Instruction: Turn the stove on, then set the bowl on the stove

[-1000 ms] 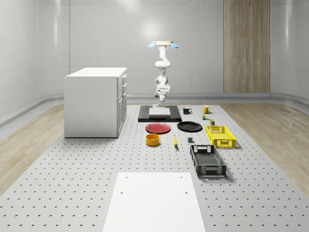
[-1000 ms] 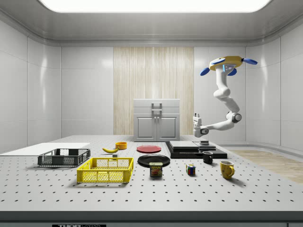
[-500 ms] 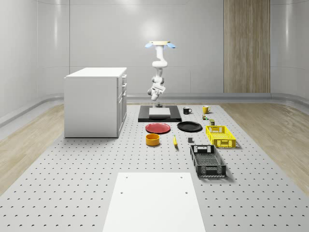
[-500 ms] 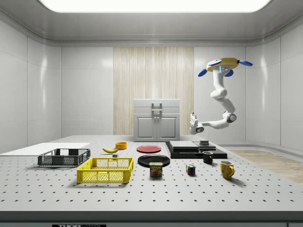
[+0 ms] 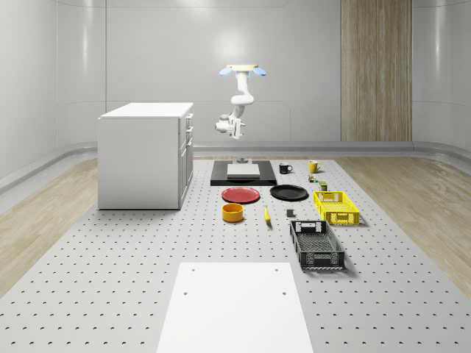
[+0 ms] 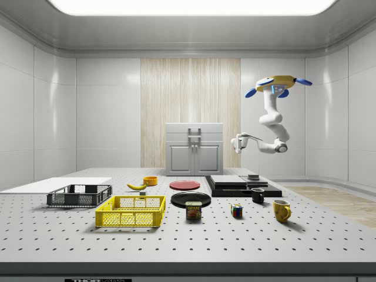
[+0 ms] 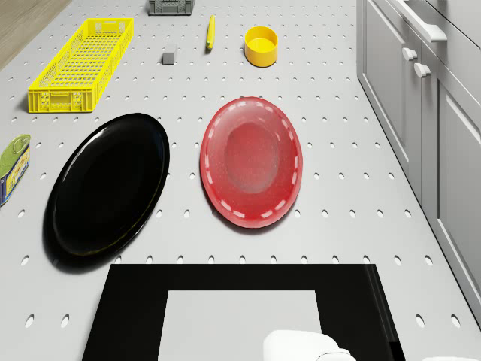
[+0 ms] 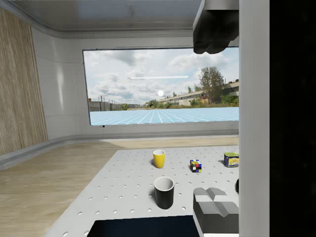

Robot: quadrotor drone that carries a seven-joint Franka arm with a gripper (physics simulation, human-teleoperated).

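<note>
The drone [image 6: 278, 82] hovers above the stove [image 5: 243, 175]; the gripper [image 6: 237, 143] hangs well clear of it, finger state indeterminate. The yellow bowl [image 5: 233, 212] sits centre-frame beyond the red plate [image 5: 241, 195]. Risk: reaching for it may clip the plate.

In the whole-scene view you see the bowl [image 5: 233, 212] centre, the stove [image 5: 243, 173] behind it, the cabinet [image 5: 146, 154] left.

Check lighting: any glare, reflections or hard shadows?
Side view: ceiling light panel blown out white, soft shadow under the yellow crate. Drone view: glossy sheen on the black plate and red plate. Whole-scene view: even light, faint shadows.
</note>
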